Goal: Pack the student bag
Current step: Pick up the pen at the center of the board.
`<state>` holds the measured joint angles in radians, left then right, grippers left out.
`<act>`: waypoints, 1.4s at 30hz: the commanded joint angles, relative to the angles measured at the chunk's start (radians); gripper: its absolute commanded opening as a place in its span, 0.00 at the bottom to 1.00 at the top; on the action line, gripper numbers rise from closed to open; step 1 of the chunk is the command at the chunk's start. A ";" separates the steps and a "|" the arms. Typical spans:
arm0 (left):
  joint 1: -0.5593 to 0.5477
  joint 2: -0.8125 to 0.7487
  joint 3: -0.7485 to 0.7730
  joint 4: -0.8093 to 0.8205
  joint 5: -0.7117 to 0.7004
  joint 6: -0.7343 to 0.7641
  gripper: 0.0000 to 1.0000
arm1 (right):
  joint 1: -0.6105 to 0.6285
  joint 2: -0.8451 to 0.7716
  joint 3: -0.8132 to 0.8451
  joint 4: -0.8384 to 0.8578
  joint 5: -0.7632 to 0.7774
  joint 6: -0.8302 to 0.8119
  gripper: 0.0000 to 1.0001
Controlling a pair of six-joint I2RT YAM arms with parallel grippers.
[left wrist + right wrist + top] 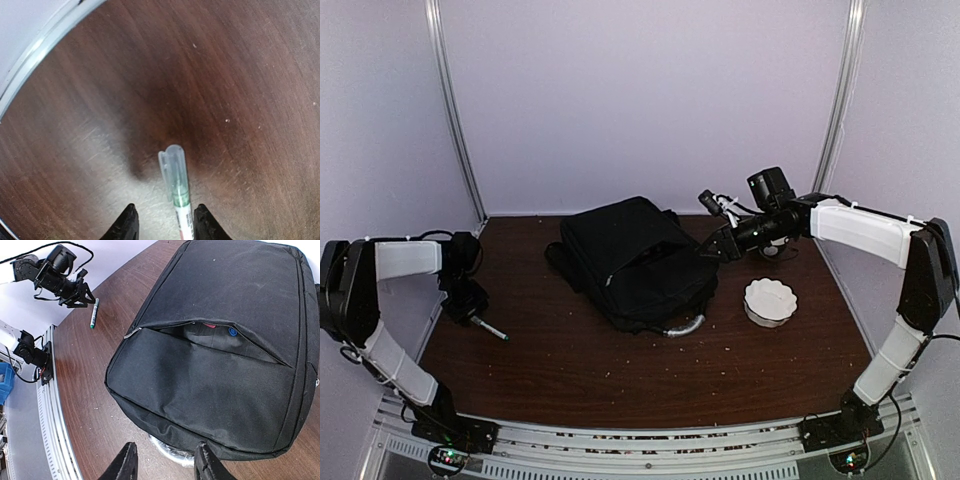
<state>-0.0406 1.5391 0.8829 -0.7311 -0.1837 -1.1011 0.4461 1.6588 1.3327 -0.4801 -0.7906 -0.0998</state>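
The student bag (635,260) is a large black backpack lying flat at mid-table. Its front pocket zipper (210,326) gapes open, with something red and blue showing inside. The grey-silver handle (172,452) sticks out at the bag's near end. My right gripper (165,462) hovers open over that end, by the bag's right side (712,250), with nothing between its fingers. At the left, a white pen with a clear cap (176,180) lies on the table. My left gripper (165,222) is low over the pen (490,328), open, jaws either side of its barrel, which lies close to the right finger.
A white scalloped bowl (770,300) stands right of the bag. The brown table (590,370) is ringed by pale walls, and metal posts (455,110) stand at the back corners. A metal rail (45,45) runs near the pen.
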 commanded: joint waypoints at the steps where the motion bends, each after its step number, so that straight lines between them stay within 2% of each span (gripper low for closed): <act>1: 0.013 0.047 0.039 0.042 0.033 0.032 0.39 | -0.007 -0.009 0.013 0.008 -0.025 0.009 0.39; 23: 0.043 0.116 0.037 0.082 0.030 0.055 0.34 | -0.011 0.043 0.025 0.015 -0.040 0.049 0.38; 30: 0.044 0.111 0.027 0.083 0.050 0.052 0.23 | -0.010 0.052 0.028 0.018 -0.038 0.059 0.38; 33: 0.045 0.107 0.023 0.088 0.058 0.052 0.06 | -0.011 0.058 0.029 0.019 -0.037 0.064 0.38; 34: 0.044 0.107 0.021 0.089 0.062 0.053 0.04 | -0.010 0.060 0.030 0.019 -0.037 0.066 0.38; 37: 0.044 0.106 0.012 0.097 0.086 0.052 0.01 | -0.012 0.062 0.031 0.018 -0.036 0.067 0.38; 42: 0.033 0.044 -0.025 0.112 0.142 0.038 0.00 | -0.011 0.059 0.030 0.019 -0.036 0.068 0.38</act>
<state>-0.0017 1.6306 0.9024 -0.6552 -0.1249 -1.0504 0.4404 1.7119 1.3361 -0.4759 -0.8154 -0.0414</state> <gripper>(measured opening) 0.066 0.377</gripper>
